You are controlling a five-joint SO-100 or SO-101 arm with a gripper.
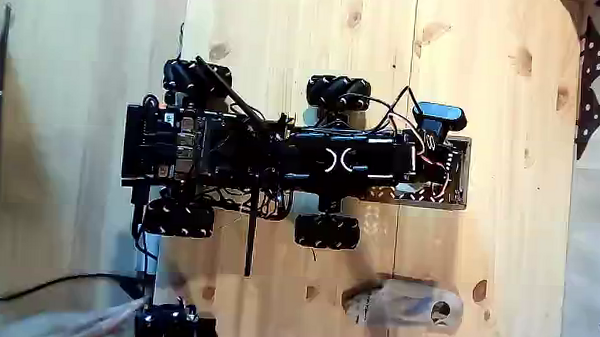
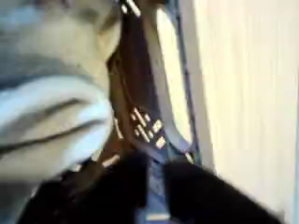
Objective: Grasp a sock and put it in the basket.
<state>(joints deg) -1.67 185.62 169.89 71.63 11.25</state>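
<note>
The gripper [image 1: 428,161] is seen in the fixed view at the end of the outstretched arm, directly above the basket [image 1: 462,176]. The jaws are shut, though this cannot be made out clearly: in the fixed view they are lost among dark arm parts and cables, and in the wrist view everything is blurred. In the wrist view a mass of pale cloth [image 2: 51,107] is seen close to the lens on the left, grey above and whiter below. It cannot be settled whether this cloth is pinched between the jaws or simply lies under the camera. Just beside it, towards the middle of that view, the dark perforated wall of the basket [image 2: 149,117] is made out, and bare wood of the table [image 2: 248,93] is seen to the right.

Further out, a sock [image 1: 403,303] is seen in the fixed view lying flat on the table, well apart from the basket and below the wheels [image 1: 328,231] of the robot body [image 1: 211,145], near the lower edge. It is touched by nothing.

The task is judged to be either at the release stage, if the pale cloth is a held sock, or unfinished. The sock on the table has not been grasped, and lifting, carrying and dropping it into the basket remain to be done.
</note>
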